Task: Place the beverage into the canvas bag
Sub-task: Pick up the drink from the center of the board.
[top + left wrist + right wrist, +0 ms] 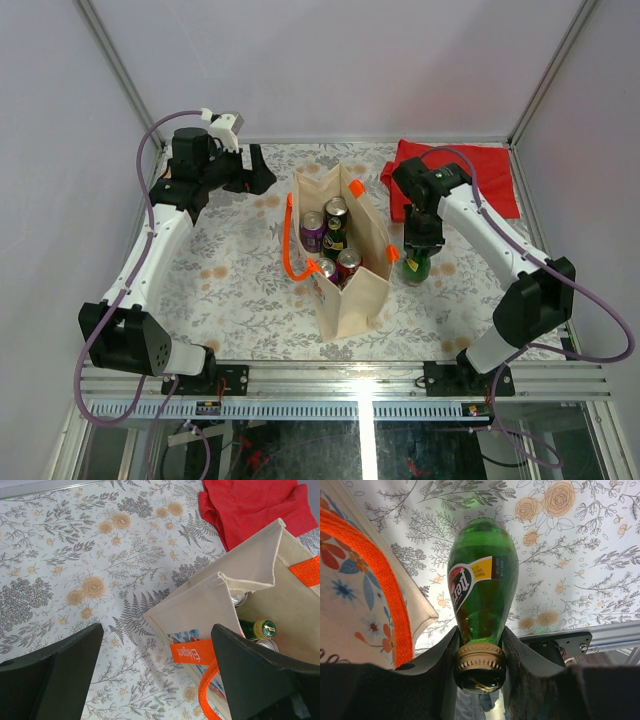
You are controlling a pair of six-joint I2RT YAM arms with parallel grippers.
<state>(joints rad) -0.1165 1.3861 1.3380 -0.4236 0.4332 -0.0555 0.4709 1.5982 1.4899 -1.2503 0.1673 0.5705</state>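
Beside the right wall of the beige canvas tote bag with orange handles point(345, 300), a green bottle with a gold crimped cap point(417, 265) stands upright on the floral-patterned bench point(230, 290). It is close to the bag and outside it. Whether its base touches the bench or is just clear of it cannot be told.

The right pincer point(420, 245) comes down on the bottle from above. In the right wrist view its two dark fingers press on either side of the narrow neck, just below the cap, pinching the bottle.

The left pincer point(255, 170) hovers well off the bag's far left corner, its fingers spread wide and holding nothing.

The bag stands open, and several drink cans point(325, 235) are upright inside it. A flat red cloth point(470, 170) lies beyond the bag's far right corner.

The bottle looks like glass, so it is likely rigid, fairly heavy if full, smooth and breakable. The neck is a sound place to hold it, because the cap's rim should stop a downward slip. Held there, though, the heavy body may swing below the grip. The bag's soft walls may give if bumped, and the bottle should be lowered gently among the cans.
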